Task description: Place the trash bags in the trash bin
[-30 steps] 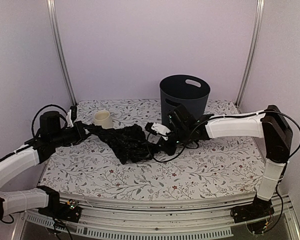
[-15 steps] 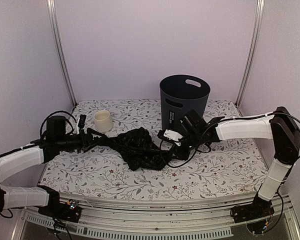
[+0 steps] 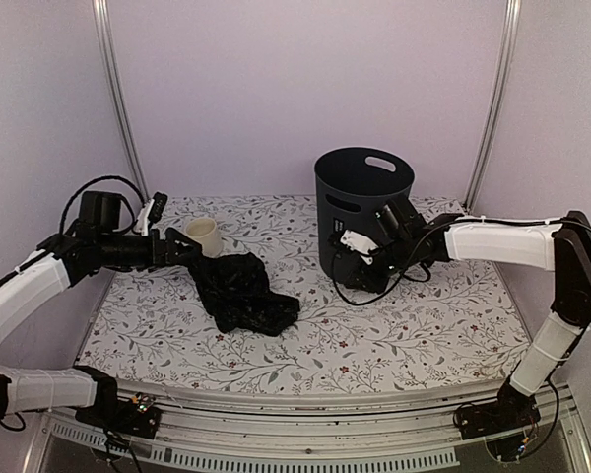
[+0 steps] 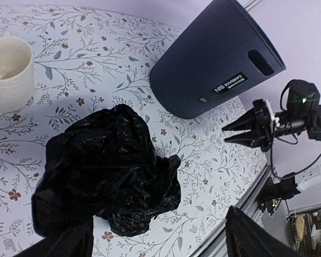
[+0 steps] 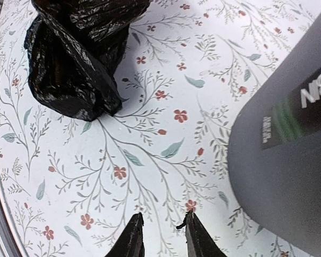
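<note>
The black trash bag [image 3: 242, 294] lies crumpled in a heap on the floral table, left of centre, and neither gripper holds it. My left gripper [image 3: 185, 248] hovers just above its left end, jaws wide open and empty; in the left wrist view the bag [image 4: 101, 171] fills the space ahead of the left gripper [image 4: 158, 242]. The dark grey trash bin [image 3: 364, 197] stands upright at the back, seen with its black label in the left wrist view [image 4: 214, 59]. My right gripper [image 3: 347, 266] sits low beside the bin's base [image 5: 289, 144], open with nothing between its fingers [image 5: 132, 236], well apart from the bag [image 5: 75, 59].
A small cream cup [image 3: 204, 236] stands at the back left, right behind my left gripper, and it also shows in the left wrist view [image 4: 8, 67]. A black cable loops in the air at my right wrist. Metal frame posts [image 3: 118, 99] rise at both rear corners.
Both grippers opened and let go of the bag, which fell from a stretched span into a heap. The left arm rose a little; the right arm withdrew to the bin.
</note>
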Available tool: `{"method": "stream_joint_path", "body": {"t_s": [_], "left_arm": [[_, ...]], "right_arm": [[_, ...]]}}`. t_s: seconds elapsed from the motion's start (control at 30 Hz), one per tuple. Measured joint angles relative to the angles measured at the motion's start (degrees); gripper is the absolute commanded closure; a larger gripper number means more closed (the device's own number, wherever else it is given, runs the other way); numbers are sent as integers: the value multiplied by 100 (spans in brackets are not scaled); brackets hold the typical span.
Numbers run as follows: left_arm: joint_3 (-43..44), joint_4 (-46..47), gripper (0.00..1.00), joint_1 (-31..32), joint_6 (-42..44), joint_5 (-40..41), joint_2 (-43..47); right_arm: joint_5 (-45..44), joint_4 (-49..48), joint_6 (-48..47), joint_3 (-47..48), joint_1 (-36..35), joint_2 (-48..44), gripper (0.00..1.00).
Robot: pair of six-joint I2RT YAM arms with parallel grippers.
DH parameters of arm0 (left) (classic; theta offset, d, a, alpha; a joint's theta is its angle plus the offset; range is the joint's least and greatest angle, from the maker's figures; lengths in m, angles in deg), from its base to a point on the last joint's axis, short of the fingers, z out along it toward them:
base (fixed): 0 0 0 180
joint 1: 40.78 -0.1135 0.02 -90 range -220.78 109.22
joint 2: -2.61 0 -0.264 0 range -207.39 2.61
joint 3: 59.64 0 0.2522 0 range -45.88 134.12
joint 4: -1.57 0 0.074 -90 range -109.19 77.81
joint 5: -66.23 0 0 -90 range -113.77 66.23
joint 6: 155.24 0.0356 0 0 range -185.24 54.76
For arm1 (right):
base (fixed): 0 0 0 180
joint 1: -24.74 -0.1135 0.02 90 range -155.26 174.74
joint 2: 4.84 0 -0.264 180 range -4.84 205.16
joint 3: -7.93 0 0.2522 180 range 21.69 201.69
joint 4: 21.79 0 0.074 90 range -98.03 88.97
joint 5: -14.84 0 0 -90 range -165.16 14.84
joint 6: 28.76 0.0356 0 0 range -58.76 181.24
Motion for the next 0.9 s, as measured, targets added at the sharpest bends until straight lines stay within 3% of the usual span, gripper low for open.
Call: {"method": "stream_joint_path", "body": {"t_s": [0.33,0.57,0.9], "left_arm": [[234,-503,14,417,275,144,-780],[424,-844,13,575,310,479,-898],[424,-1419,13,702,319,660,-713]], "right_arm": [[-92,-22,-243,1145,-168,179,69],[-675,-326,-22,2389,-684,1355,73],[-1528,-614,352,3222,-492,2723,74]]}}
